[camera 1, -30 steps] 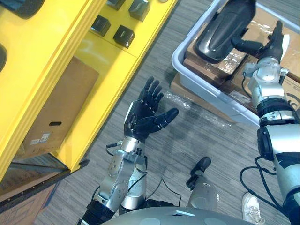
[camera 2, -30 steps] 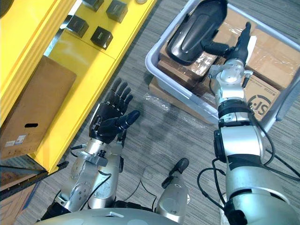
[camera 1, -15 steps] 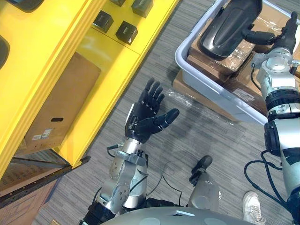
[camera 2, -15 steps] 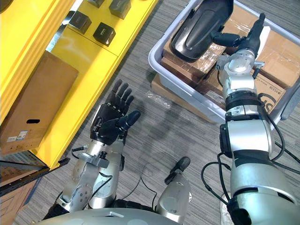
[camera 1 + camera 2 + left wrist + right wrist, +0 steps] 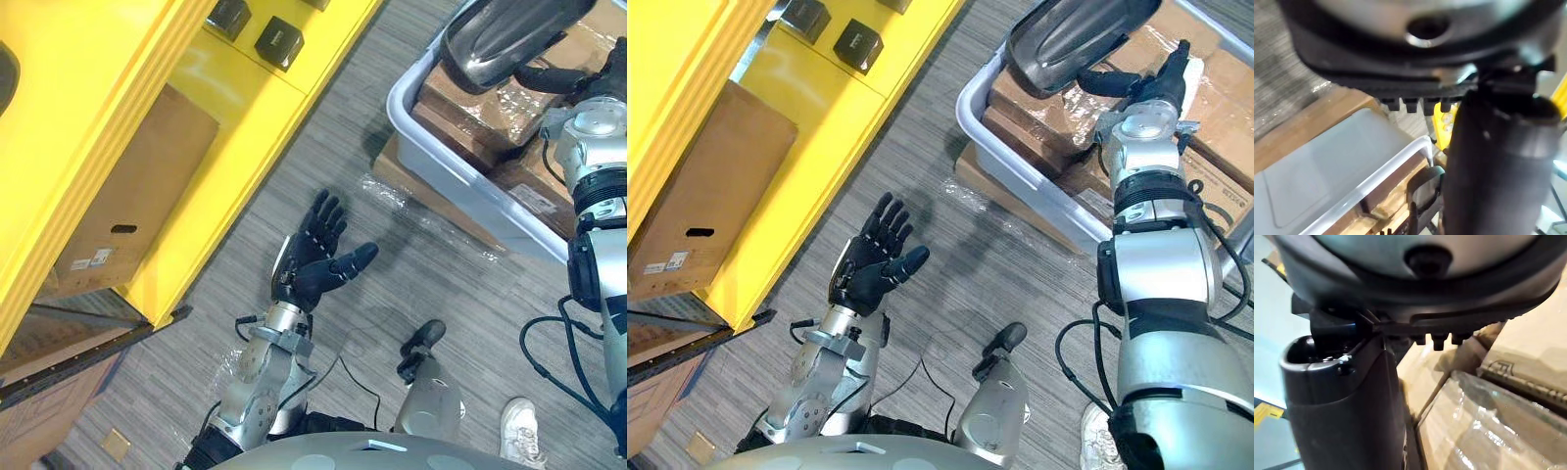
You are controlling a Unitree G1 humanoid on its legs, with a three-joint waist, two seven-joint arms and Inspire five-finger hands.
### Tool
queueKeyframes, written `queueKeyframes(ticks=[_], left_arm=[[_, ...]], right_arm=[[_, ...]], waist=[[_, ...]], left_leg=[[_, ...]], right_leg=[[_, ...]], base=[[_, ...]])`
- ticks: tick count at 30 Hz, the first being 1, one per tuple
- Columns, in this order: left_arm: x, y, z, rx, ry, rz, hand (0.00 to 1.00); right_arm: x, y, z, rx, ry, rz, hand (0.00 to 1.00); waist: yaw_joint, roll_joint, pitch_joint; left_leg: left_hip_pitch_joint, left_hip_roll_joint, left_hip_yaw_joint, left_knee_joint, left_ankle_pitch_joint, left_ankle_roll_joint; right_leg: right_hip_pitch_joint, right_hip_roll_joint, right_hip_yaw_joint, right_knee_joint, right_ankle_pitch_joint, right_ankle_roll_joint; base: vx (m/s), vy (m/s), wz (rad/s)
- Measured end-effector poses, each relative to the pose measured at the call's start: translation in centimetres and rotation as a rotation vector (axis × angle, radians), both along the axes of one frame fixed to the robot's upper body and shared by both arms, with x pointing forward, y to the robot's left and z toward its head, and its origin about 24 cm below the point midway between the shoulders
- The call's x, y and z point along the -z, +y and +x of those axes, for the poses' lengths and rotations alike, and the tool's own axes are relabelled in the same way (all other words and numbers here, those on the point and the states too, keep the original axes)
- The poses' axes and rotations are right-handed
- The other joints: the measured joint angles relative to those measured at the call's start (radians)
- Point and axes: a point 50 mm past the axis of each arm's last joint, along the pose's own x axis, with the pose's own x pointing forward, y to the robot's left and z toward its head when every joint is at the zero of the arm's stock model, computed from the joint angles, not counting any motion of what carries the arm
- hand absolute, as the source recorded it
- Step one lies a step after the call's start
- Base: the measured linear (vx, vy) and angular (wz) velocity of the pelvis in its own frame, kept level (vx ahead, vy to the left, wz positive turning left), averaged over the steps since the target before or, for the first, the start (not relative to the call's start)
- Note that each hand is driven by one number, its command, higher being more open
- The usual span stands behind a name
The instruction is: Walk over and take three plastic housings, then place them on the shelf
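A long black plastic housing (image 5: 1078,34) lies on wrapped cardboard boxes (image 5: 1048,108) inside a grey bin (image 5: 1019,157) at the upper right. My right hand (image 5: 1164,83) is beside the housing's near end, fingers straight and thumb stretched toward it, touching or almost touching. Its thumb (image 5: 1347,416) stands over a wrapped box (image 5: 1498,431) in the right wrist view. My left hand (image 5: 309,259) hangs open and palm up over the floor in the middle, holding nothing. The yellow shelf (image 5: 225,147) runs along the left.
Small black boxes (image 5: 279,37) sit on the shelf's lower deck. A brown cardboard box (image 5: 137,196) stands under the shelf. The bin rests on flat cardboard (image 5: 411,176) on the grey floor. The bin's grey wall (image 5: 1327,166) shows in the left wrist view.
The whole picture has shifted, so the camera moved; the bin and housing now sit higher and further right. My left hand has dropped lower. The right hand keeps its place by the housing.
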Motion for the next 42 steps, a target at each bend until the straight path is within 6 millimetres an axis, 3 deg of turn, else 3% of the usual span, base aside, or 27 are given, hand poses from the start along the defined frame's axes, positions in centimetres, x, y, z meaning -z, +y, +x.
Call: queueKeyframes(ticks=[13, 18, 22, 27, 30, 36, 42], left_arm=[[-0.3, 0.8, 0.0, -0.023, -0.028, 0.002, 1.0], [-0.3, 1.1, -0.5, -0.025, -0.028, 0.005, 1.0], [-0.4, 1.7, -0.8, -0.039, -0.034, 0.011, 1.0], [-0.7, 2.4, -0.7, -0.053, -0.049, 0.019, 1.0], [-1.1, 2.5, -0.7, -0.046, -0.071, 0.018, 1.0], [-0.9, 2.3, -0.7, -0.023, -0.06, 0.027, 1.0], [-0.5, 2.2, -0.7, -0.019, -0.043, 0.033, 1.0]], right_arm=[[0.7, -0.2, -0.1, 0.021, 0.015, 0.019, 1.0], [0.3, 0.0, -0.1, 0.026, 0.002, -0.003, 1.0], [-1.8, 1.4, 0.2, -0.024, -0.065, -0.089, 1.0], [-6.5, 4.4, -0.5, -0.177, -0.306, -0.28, 1.0], [-7.3, 5.8, -0.7, -0.25, -0.356, -0.353, 1.0], [-5.5, 7.2, 0.2, -0.356, -0.265, -0.387, 1.0], [-2.8, 6.1, 1.2, -0.337, -0.119, -0.339, 1.0]], waist=[[0.002, -0.008, 0.005], [-0.021, -0.022, 0.013], [-0.048, -0.034, 0.021], [-0.065, -0.046, 0.027], [-0.069, -0.05, 0.026], [-0.054, -0.051, 0.026], [-0.027, -0.05, 0.026]], left_leg=[[0.0, 0.004, -0.019, -0.001, 0.014, 0.002], [0.021, 0.009, -0.005, -0.002, 0.014, 0.002], [0.041, 0.02, 0.015, -0.004, 0.013, 0.003], [0.074, 0.025, 0.052, -0.004, 0.012, 0.004], [0.081, 0.026, 0.056, -0.004, 0.011, 0.007], [0.079, 0.02, 0.057, -0.005, 0.005, 0.046], [0.044, 0.005, 0.025, -0.003, 0.018, 0.052]], right_leg=[[-0.001, 0.002, 0.001, 0.035, -0.028, -0.017], [0.008, 0.003, 0.016, 0.04, -0.028, -0.017], [0.013, 0.011, 0.039, 0.039, -0.028, -0.017], [0.022, 0.011, 0.068, 0.043, -0.022, -0.007], [0.023, 0.01, 0.071, 0.052, -0.024, -0.01], [0.022, 0.003, 0.067, 0.063, -0.031, -0.014], [0.017, -0.011, 0.028, 0.076, -0.038, -0.006]], base=[[-0.07, -0.025, 0.04], [-0.07, -0.029, -0.08], [-0.08, -0.037, -0.14], [-0.06, -0.032, -0.13], [-0.06, -0.036, -0.04], [-0.06, -0.028, 0.04], [-0.03, -0.036, 0.2]])
